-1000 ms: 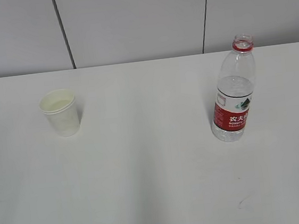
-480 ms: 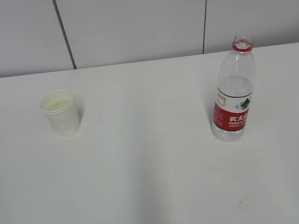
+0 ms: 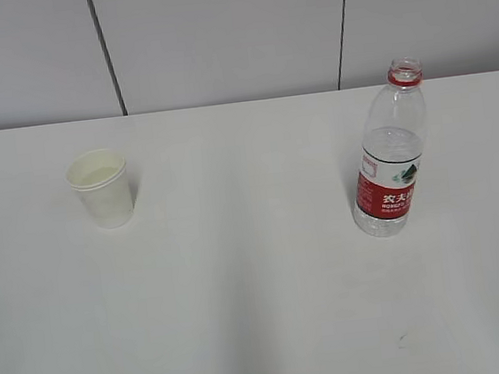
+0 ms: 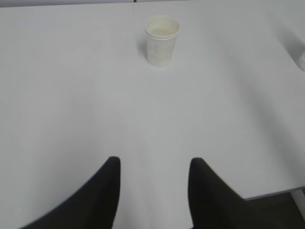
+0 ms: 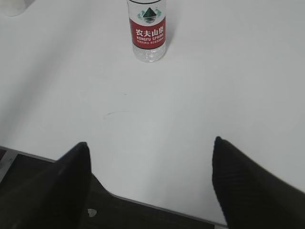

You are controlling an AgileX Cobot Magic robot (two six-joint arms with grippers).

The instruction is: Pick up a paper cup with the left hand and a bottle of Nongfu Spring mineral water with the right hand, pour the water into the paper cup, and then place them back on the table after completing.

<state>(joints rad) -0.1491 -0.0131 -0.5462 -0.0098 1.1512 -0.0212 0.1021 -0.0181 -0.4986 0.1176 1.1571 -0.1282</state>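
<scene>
Paper cup [image 3: 100, 187] upright on worktop [image 3: 260, 284], left; thin wall, crushes easily, so grip mid-body gently. Bottle [image 3: 390, 150] upright right, uncapped, part full; slick plastic, take at label. Left pincer [image 4: 153, 191] and right pincer [image 5: 151, 176] both apart, empty, well short.

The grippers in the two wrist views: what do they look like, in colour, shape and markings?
Only the fingers show. The left gripper has two matte black fingers that taper to rounded tips. The right gripper has two black fingers, broader at the base; the right-hand one shows a fine ribbed texture. No cables, stickers or other markings are visible. The arms themselves are out of view.
</scene>
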